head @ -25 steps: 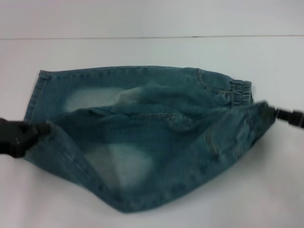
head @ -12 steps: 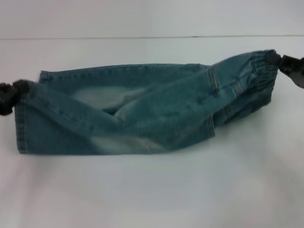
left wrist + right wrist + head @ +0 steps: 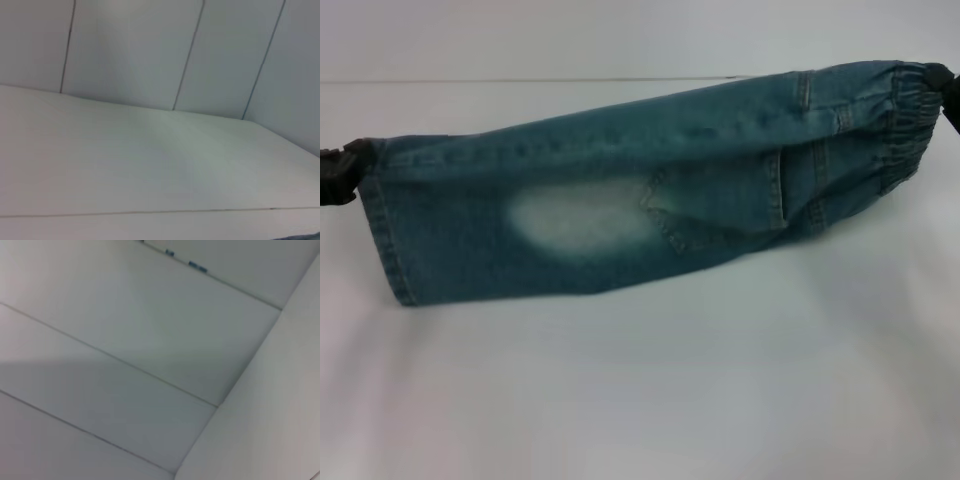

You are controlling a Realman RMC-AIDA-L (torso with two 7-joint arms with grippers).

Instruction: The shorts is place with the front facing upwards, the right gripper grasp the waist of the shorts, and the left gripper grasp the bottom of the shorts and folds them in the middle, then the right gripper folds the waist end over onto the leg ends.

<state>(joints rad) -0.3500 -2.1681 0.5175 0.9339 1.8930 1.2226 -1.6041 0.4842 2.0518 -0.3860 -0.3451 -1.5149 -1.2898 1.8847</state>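
The blue denim shorts [image 3: 640,190] hang stretched in a long band across the head view, lifted off the white table [image 3: 640,400]. The elastic waist [image 3: 905,110] is at the right, the leg hems [image 3: 385,230] at the left. My left gripper [image 3: 342,172] is shut on the upper corner of the leg end at the left edge. My right gripper [image 3: 948,90] is shut on the waist at the top right corner, mostly cut off by the frame. A faded patch and a back pocket face me. Only a sliver of the shorts shows in the left wrist view's bottom right corner; neither wrist view shows fingers.
The white table fills the head view below and behind the shorts. The left wrist view shows the tabletop [image 3: 150,165] and a panelled wall [image 3: 150,50]. Only white panels [image 3: 125,340] appear in the right wrist view.
Both grippers have lifted and carried the near edge of the shorts up and away, so the shorts went from spread open to a taut folded band hanging between them.
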